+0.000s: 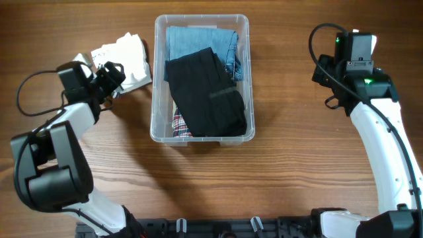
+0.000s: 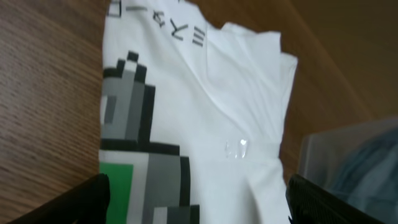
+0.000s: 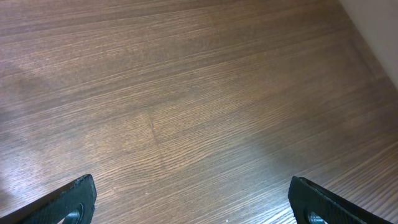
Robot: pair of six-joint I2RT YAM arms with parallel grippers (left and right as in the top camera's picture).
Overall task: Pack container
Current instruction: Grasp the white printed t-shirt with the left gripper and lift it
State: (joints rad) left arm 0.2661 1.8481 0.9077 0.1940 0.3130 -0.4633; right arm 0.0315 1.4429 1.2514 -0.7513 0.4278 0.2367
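Note:
The clear plastic container (image 1: 157, 79) stands at the table's middle back. It holds a folded blue denim garment (image 1: 198, 41), a black garment (image 1: 208, 96) on top and a plaid cloth (image 1: 180, 125) at its near end. A folded white T-shirt (image 1: 129, 59) with a pixel print lies left of it; it fills the left wrist view (image 2: 230, 112), where a container corner (image 2: 348, 158) shows. My left gripper (image 1: 114, 76) is open, its fingers spread on either side of the shirt (image 2: 199, 199). My right gripper (image 1: 353, 46) is open and empty over bare wood (image 3: 193, 202).
A small white part of the left gripper's mount shows by the shirt's left edge. The wooden table (image 1: 277, 178) spreads in front and to the right of the container. A pale wall or edge (image 3: 379, 25) shows at the right wrist view's upper right.

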